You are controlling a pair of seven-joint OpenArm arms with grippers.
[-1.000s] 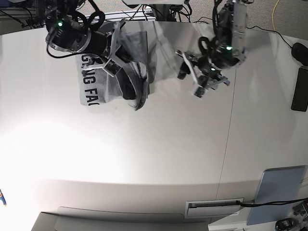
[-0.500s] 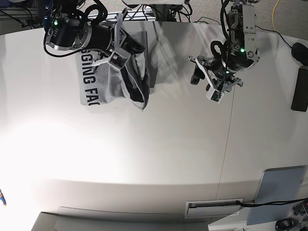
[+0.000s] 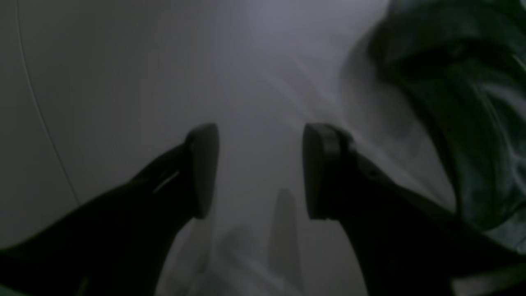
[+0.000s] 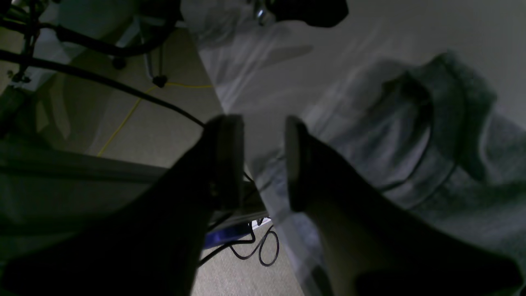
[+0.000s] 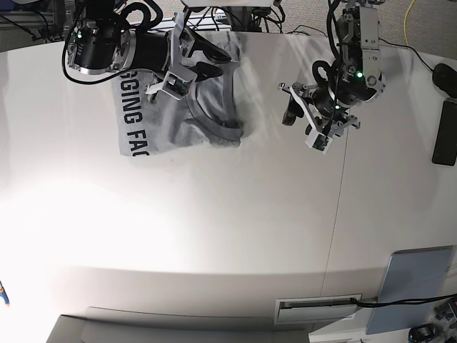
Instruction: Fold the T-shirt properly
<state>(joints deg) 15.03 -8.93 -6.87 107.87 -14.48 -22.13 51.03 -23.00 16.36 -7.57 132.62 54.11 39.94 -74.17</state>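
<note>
The grey T-shirt [image 5: 178, 114] lies bunched on the white table [image 5: 214, 229] at the far left. Its black lettering [image 5: 132, 114] runs along the left side and its ribbed neck [image 5: 223, 128] faces right. My right gripper [image 5: 213, 57] hovers over the shirt's far edge, open and empty. In the right wrist view [image 4: 263, 162] the jaws stand apart, with the shirt [image 4: 411, 135] lying beyond them. My left gripper [image 5: 300, 125] is open and empty over bare table, to the right of the shirt. In the left wrist view [image 3: 261, 168] the shirt [image 3: 472, 123] shows at the right edge.
A table seam [image 5: 341, 179] runs front to back under the left arm. A black mouse [image 5: 446, 77] and a flat black device [image 5: 445, 132] lie at the right edge. A grey-blue panel [image 5: 418, 286] sits at the front right. Cables [image 4: 123, 94] hang past the table's far edge.
The raised part of the shirt has dropped and now lies flat, its neck spread to the right. My right gripper let go of it and moved toward the far edge. The left arm moved a little to the right, then stopped.
</note>
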